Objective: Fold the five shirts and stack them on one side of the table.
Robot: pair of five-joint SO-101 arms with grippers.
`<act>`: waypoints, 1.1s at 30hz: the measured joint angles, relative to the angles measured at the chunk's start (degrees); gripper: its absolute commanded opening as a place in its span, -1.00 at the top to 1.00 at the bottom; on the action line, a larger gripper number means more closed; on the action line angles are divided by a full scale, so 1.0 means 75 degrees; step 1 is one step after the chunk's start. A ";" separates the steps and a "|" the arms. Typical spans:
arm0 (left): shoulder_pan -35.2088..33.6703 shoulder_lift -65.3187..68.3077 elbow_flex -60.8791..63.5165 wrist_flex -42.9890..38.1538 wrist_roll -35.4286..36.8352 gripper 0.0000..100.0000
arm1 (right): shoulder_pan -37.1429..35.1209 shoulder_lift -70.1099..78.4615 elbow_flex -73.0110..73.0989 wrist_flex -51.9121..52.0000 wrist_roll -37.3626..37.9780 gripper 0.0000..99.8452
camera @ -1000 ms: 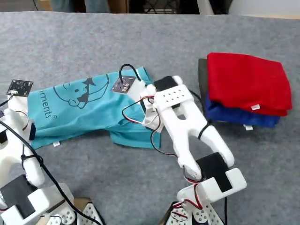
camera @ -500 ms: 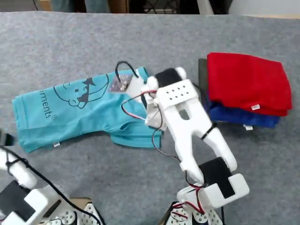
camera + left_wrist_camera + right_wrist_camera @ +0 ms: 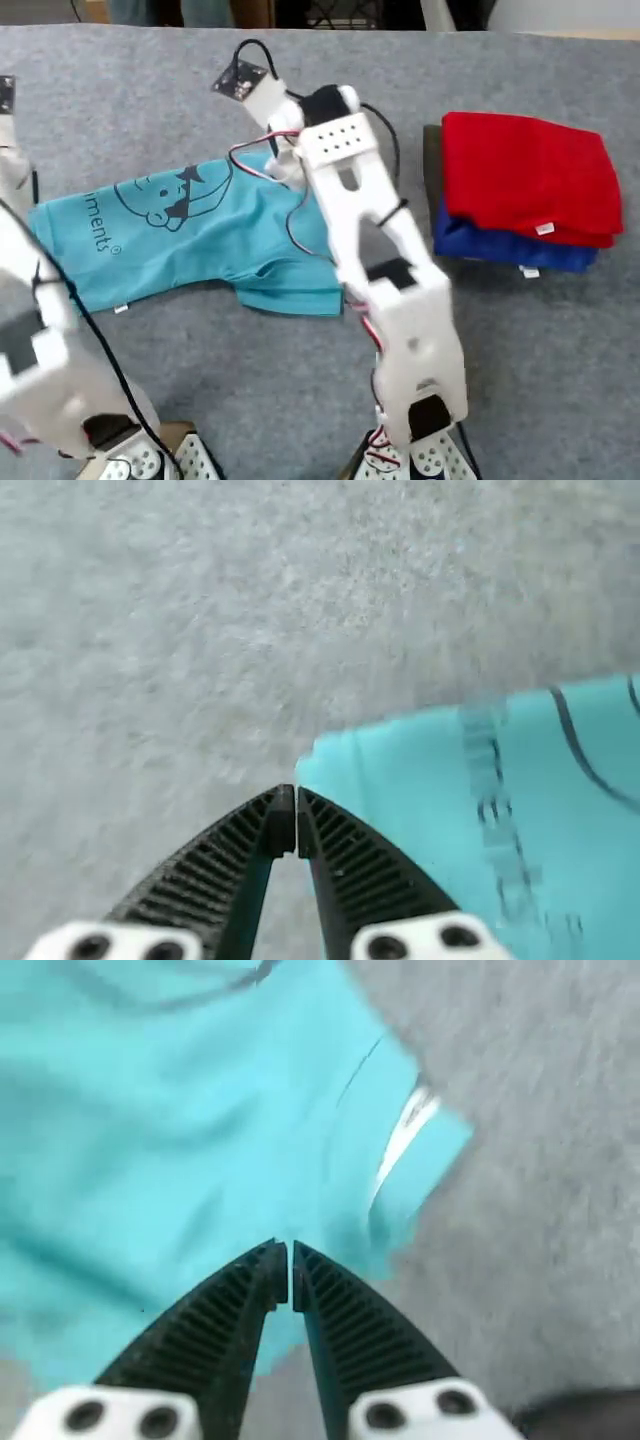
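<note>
Both grippers are clenched on nothing. The left gripper (image 3: 297,820) hangs just beside the left-end corner of the teal shirt (image 3: 200,240), and the right gripper (image 3: 290,1260) hangs over its opposite end, likely poised to pinch for a fold. The red shirt (image 3: 525,175) lies folded on the blue shirt (image 3: 500,250) near the right edge of the tabletop (image 3: 300,400), leaving working room.

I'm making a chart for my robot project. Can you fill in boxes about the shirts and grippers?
teal shirt: folded in half lengthwise on the grey table
red shirt: folded, on top of the folded blue shirt
left gripper: shut, empty, at the teal shirt's edge
right gripper: shut, empty, over the teal shirt
</note>
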State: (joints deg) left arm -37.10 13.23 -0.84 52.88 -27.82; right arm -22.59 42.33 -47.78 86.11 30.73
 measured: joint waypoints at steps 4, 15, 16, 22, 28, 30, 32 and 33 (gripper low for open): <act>0.0059 0.1969 -0.0668 -0.0867 0.0141 0.94 | 0.0000 0.2122 -0.2438 0.0000 -0.0176 0.97; -0.0258 0.4571 -0.3106 -0.1032 0.0188 0.94 | 0.0481 0.4853 -0.6001 0.0996 -0.0176 0.97; -0.0293 0.4607 -0.3188 -0.1032 0.0188 0.94 | 0.0481 0.4853 -0.6037 0.1032 -0.0176 0.97; -0.0316 0.4513 -0.3681 -0.0621 0.0199 0.94 | 0.0481 0.4325 -0.6072 0.1102 -0.0176 0.97; -0.0481 0.4044 -0.4302 0.1360 0.0152 0.94 | 0.0469 0.3095 -0.6084 0.1700 -0.0176 0.97; -0.0469 0.4021 -0.4360 0.1582 0.0152 0.94 | 0.0422 0.2966 -0.6084 0.1852 -0.0176 0.97; -0.0457 0.4208 -0.4349 0.1594 0.0152 0.94 | 0.0422 0.2966 -0.6084 0.1922 -0.0176 0.97; -0.0516 0.4349 -0.4349 0.1594 0.0152 0.94 | 0.0445 0.2966 -0.6084 0.1934 -0.0176 0.97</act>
State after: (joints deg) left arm -40.97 45.85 -33.45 64.84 -26.68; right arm -19.25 64.57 -93.41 100.62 29.41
